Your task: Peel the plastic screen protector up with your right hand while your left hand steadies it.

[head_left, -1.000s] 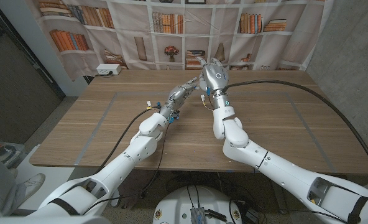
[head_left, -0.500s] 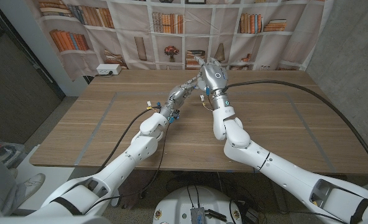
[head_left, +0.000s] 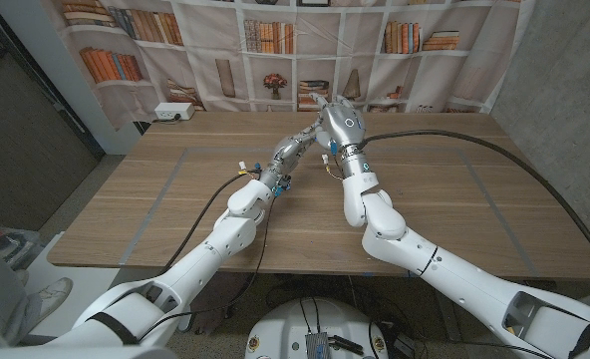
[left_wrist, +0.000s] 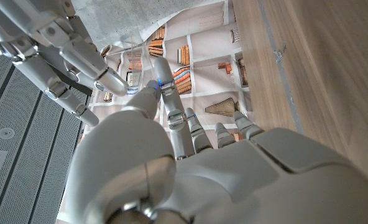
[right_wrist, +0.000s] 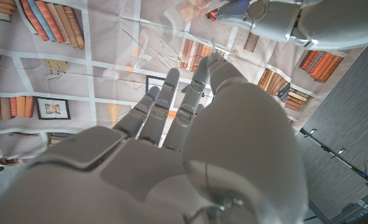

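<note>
The screen protector (right_wrist: pixel 148 41) is a clear, glinting plastic film held up in the air over the far middle of the wooden table (head_left: pixel 155 199). My left hand (head_left: pixel 299 143) pinches it between thumb and finger; the film's edge (left_wrist: pixel 138 55) shows just past those fingertips (left_wrist: pixel 161 79). My right hand (head_left: pixel 340 120) is right beside the left, slightly higher, with its thumb and a finger (right_wrist: pixel 204 63) closed together on the film. The right hand's other fingers (left_wrist: pixel 91 59) are spread. Most of the film is hard to make out in the head view.
A white box (head_left: pixel 173 113) sits at the table's far left edge. A black cable (head_left: pixel 454 136) runs over the right side of the table. A bookshelf-print backdrop (head_left: pixel 275 40) hangs behind. Faint tape lines (head_left: pixel 170 175) mark the tabletop.
Both hands stay together above the far middle of the table. The right hand has stayed nearly in place, and the left forearm has shifted a little to the right.
</note>
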